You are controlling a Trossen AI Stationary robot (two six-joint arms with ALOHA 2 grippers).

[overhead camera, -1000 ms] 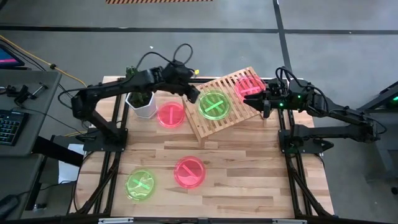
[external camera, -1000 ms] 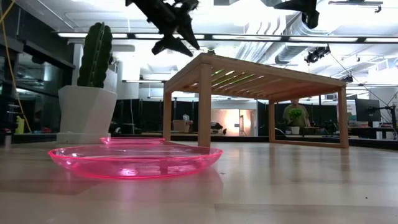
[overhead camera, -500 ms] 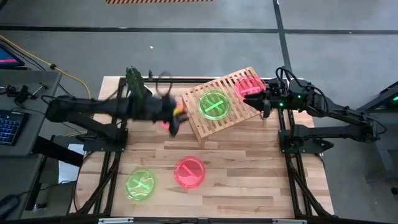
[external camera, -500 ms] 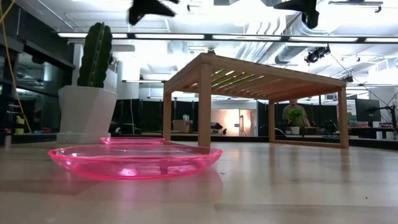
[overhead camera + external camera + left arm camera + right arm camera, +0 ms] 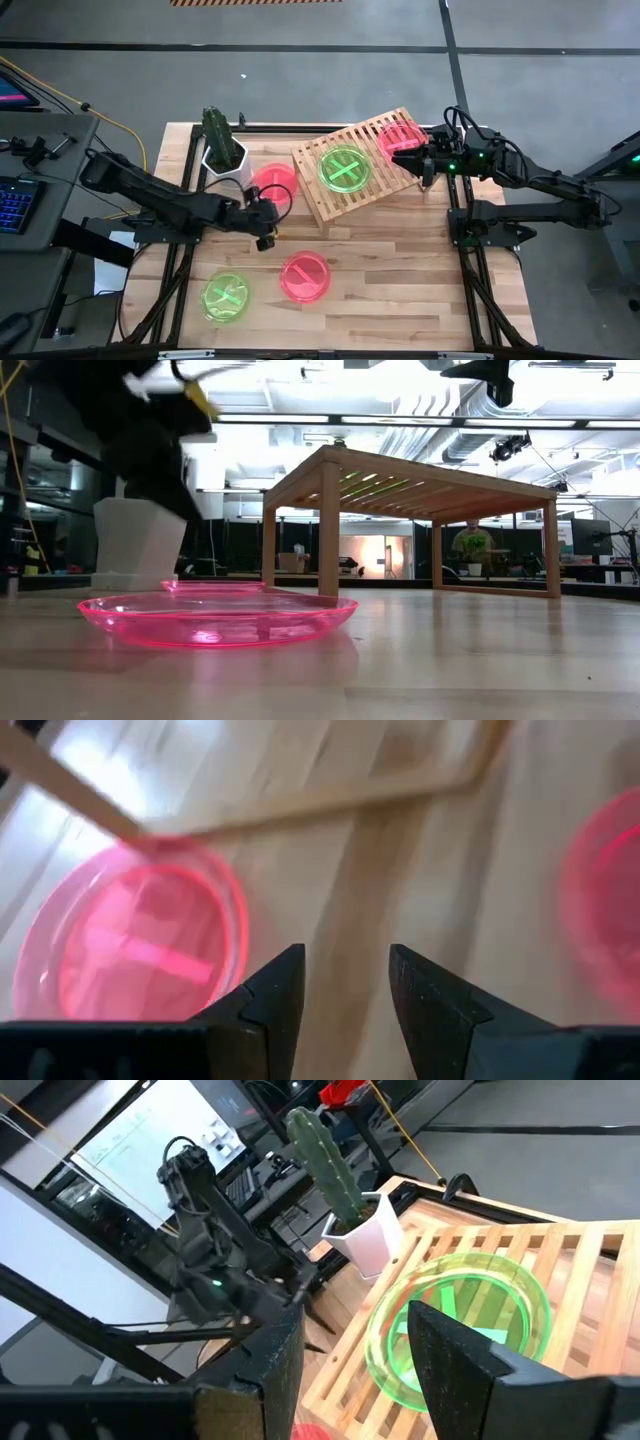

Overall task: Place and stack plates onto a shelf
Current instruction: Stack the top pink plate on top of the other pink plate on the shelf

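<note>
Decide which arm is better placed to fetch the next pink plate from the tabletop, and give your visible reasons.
Left, probably. The left tool is open, empty, low between two pink plates. The right tool hovers at the shelf, farther from both.

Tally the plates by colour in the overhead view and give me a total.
Green plates: 3, two stacked on the shelf at, one on the table at.
Pink-red plates: 3, at and.
Total: 6 plates visible.
</note>
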